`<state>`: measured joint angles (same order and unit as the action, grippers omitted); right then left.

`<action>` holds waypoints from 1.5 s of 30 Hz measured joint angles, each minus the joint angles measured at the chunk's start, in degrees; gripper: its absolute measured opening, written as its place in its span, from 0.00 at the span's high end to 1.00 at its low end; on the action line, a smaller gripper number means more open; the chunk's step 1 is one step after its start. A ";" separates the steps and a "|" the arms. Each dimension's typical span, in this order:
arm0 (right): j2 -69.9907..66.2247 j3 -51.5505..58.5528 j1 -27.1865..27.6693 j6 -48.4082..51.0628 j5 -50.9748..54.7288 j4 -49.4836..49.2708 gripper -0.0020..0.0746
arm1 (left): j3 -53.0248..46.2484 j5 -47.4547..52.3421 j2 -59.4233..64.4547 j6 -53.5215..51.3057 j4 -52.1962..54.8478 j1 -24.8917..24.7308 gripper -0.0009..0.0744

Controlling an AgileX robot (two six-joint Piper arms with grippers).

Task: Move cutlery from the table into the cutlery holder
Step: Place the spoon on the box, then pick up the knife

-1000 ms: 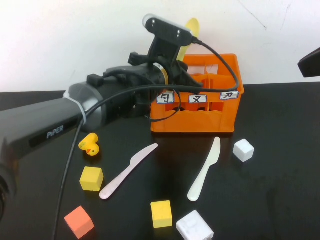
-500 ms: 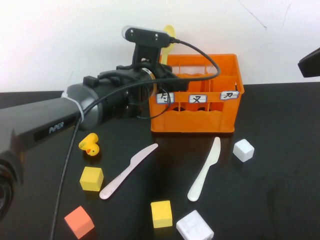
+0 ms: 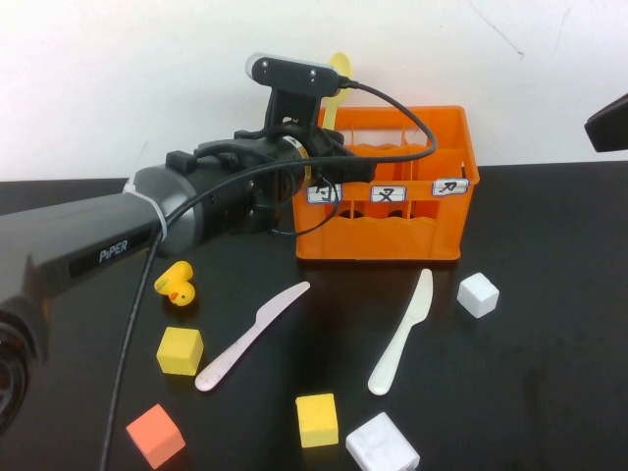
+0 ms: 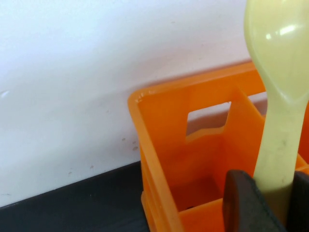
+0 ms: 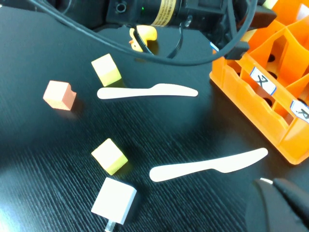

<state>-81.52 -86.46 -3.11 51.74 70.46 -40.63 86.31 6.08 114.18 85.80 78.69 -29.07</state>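
Here, left end effector (image 4: 275, 203) clamped on the pale yellow spoon (image 4: 280, 96), long axis upright, bowl up, handle end right above the left compartment of the orange cutlery holder (image 3: 392, 240); straight down is the way. Right end effector (image 5: 285, 203) shut, empty, parked off right above the tabletop (image 3: 549, 392).

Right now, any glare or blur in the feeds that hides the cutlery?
High view: even light, the pale pink plastic knife and cream-white plastic knife crisp. Left wrist view: the left gripper close and soft, glints on the pale yellow plastic spoon. Right wrist view: the right gripper a dark blur at the corner.
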 joint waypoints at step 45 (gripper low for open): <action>0.00 30.75 -15.63 -1.38 -21.24 11.19 0.98 | -4.26 54.48 -20.77 -68.81 -76.98 -0.11 0.99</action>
<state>-81.52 -55.71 -18.74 50.36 49.22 -29.44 82.05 60.56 93.41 16.99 1.71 -29.17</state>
